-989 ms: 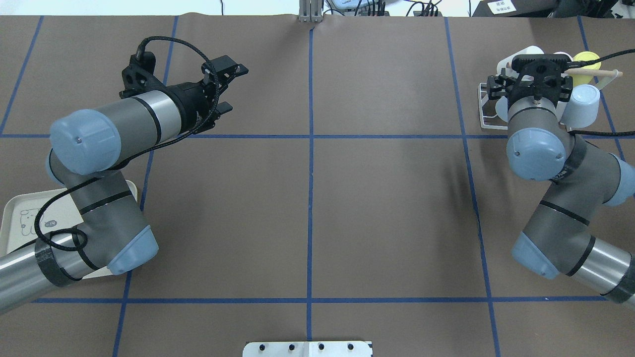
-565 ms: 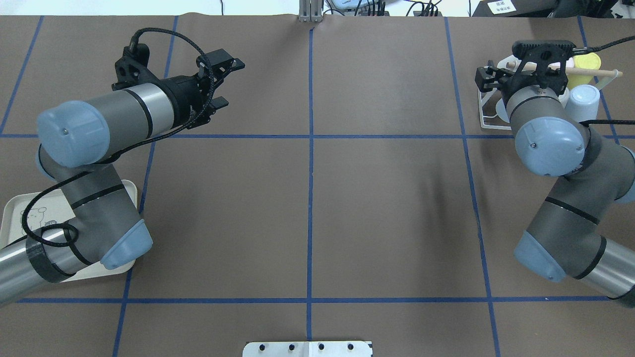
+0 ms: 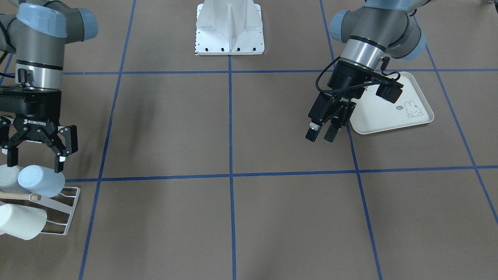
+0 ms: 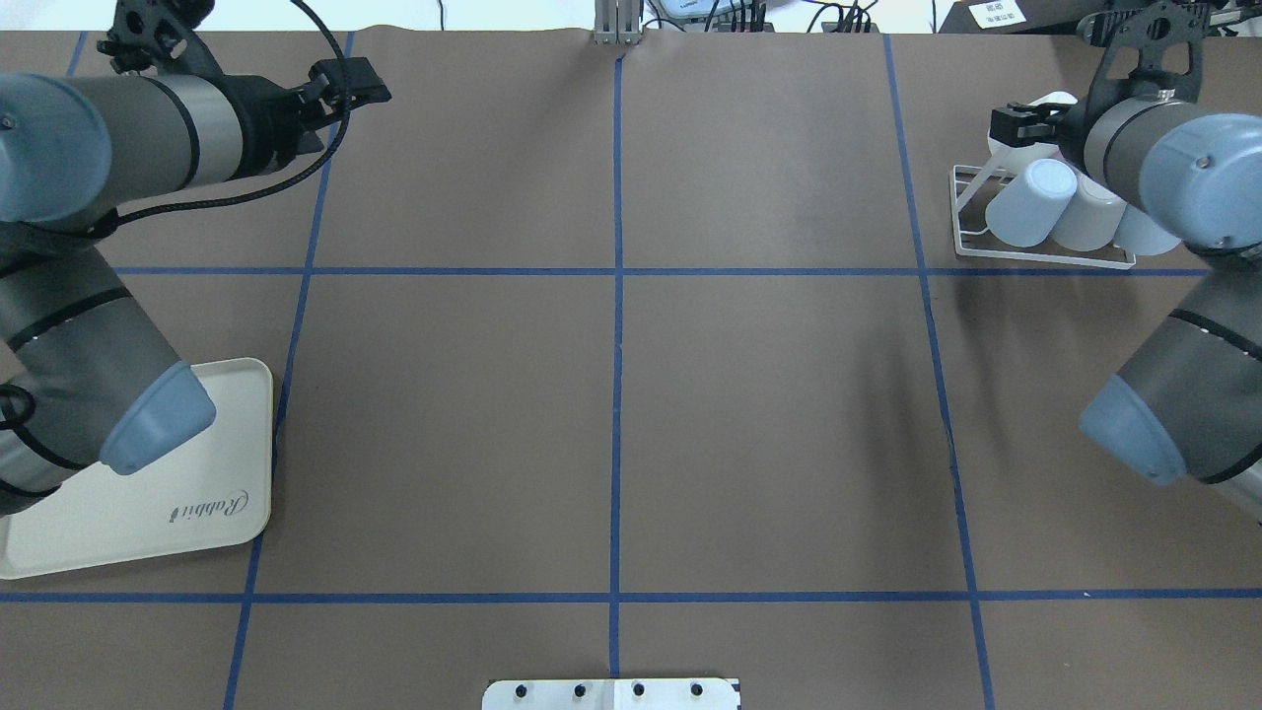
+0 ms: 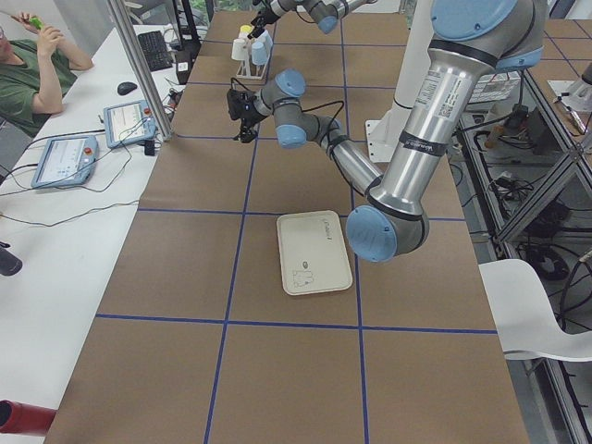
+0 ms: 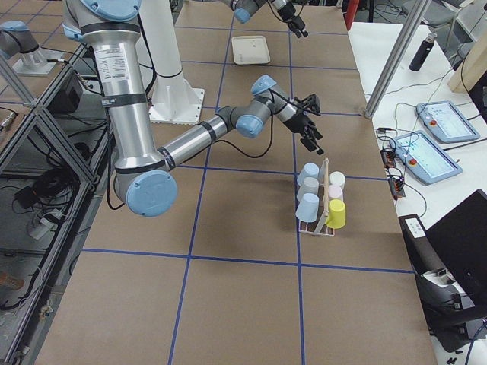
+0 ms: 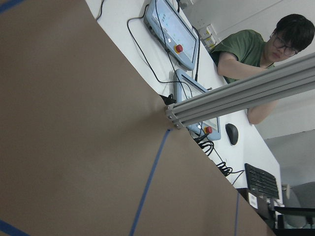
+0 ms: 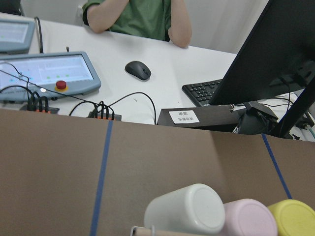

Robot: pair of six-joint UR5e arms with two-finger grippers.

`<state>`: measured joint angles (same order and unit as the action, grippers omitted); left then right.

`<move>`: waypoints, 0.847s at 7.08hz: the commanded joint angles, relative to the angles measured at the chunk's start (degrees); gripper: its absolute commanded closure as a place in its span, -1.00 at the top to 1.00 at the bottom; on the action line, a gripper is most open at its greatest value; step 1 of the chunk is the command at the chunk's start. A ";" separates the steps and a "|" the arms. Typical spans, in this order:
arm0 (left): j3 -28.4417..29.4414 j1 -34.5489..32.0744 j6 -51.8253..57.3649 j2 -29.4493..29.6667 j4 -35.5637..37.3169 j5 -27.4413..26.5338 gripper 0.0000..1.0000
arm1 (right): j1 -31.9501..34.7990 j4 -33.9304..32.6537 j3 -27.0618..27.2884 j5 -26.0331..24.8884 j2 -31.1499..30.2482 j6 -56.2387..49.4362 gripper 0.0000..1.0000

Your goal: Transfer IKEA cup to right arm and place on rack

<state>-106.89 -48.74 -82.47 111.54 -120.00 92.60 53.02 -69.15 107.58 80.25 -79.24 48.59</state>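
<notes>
The white wire rack [image 3: 71,213] with its wooden dowel [image 3: 17,195] stands at the robot's right far side and carries several cups lying on its prongs. A light blue IKEA cup [image 3: 41,181] lies at the rack's robot-side end [image 4: 1028,202]. My right gripper [image 3: 36,157] hangs open and empty just above that cup, not touching it. The right wrist view looks past white [image 8: 184,209], pink [image 8: 251,219] and yellow [image 8: 295,219] cups. My left gripper [image 3: 321,134] hovers open and empty over the table beside the tray.
A cream rabbit-print tray [image 4: 148,503] lies bare on the robot's left side, partly under the left arm. Beyond the table's far edge is a white desk with control pendants [image 8: 44,71], a mouse, a keyboard and a seated person [image 5: 28,79]. The robot's base plate [image 3: 229,35] sits mid-table.
The right gripper has lifted off the rack toward the far edge, uncovering the cups. The left arm has swung left and toward the far edge, uncovering more of the tray.
</notes>
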 commanded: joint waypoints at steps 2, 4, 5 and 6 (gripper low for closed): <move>-0.34 -12.13 31.84 -8.15 7.41 10.46 1.00 | 15.47 -10.00 -2.20 28.54 -0.04 -20.57 1.00; 0.02 -19.07 46.36 -15.70 7.41 21.42 1.00 | 27.52 -19.57 -2.81 45.18 -0.04 -36.03 1.00; 1.76 -23.55 54.79 -19.57 7.41 27.75 1.00 | 30.53 -23.10 -4.12 49.86 -0.39 -43.15 1.00; 5.87 -28.90 63.23 -21.26 7.41 36.17 1.00 | 33.35 -25.83 -6.31 54.96 -0.74 -50.71 1.00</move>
<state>-104.65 -71.69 -29.40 93.41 -112.60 119.64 82.31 -90.95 103.42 128.48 -79.61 7.17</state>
